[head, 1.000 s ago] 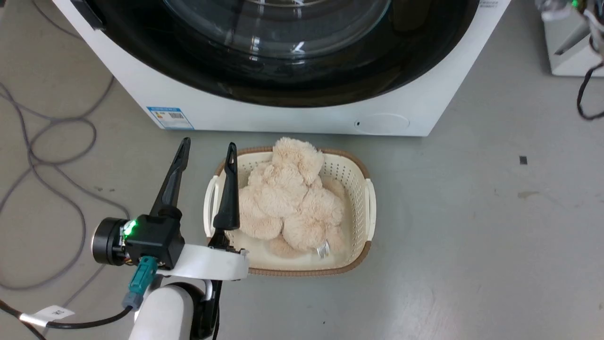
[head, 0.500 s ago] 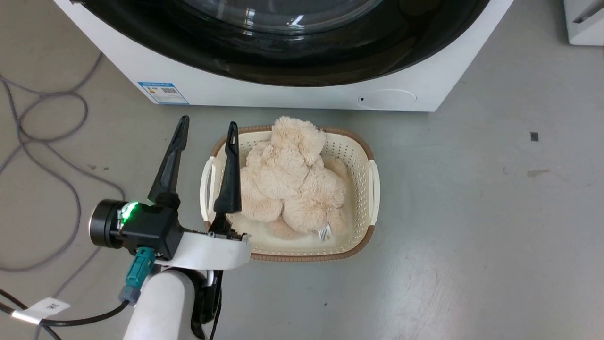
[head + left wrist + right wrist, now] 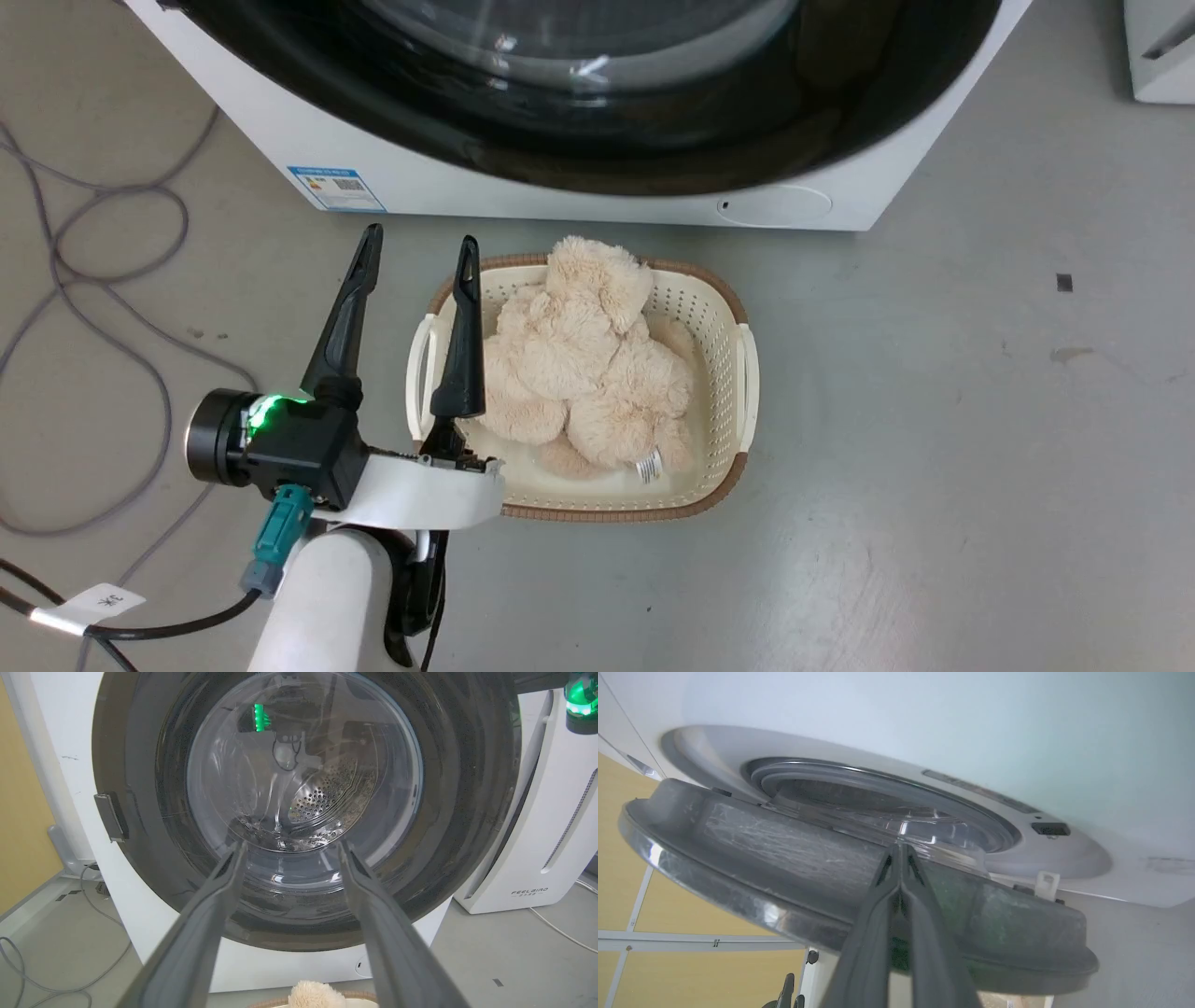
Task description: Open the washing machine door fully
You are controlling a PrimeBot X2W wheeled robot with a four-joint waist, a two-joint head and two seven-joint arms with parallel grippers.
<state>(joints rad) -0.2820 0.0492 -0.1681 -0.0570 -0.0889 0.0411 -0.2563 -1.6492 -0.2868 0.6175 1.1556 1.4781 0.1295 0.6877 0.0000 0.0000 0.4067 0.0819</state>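
Observation:
The washing machine [image 3: 523, 201] is a white box at the top of the head view. Its glossy black washing machine door [image 3: 579, 140] spans nearly its whole width. In the left wrist view the door [image 3: 303, 788] faces me, its clear glass bowl between the fingers of my open, empty left gripper [image 3: 292, 844]. That gripper [image 3: 420, 235] hangs low over the floor, short of the machine. From the right wrist, the door [image 3: 784, 858] stands slightly ajar from the white front [image 3: 924, 728]. My right gripper [image 3: 901, 847] is shut, its tips against the door's grey inner side.
A cream basket [image 3: 738, 373] holding a beige plush toy [image 3: 579, 373] sits on the floor just in front of the machine. Grey cables [image 3: 93, 280] loop at the left. A white FEELBIRD appliance [image 3: 551, 835] stands to the machine's right.
The head camera has shifted, so the whole picture has moved a little. My left gripper stays open in the same place beside the basket.

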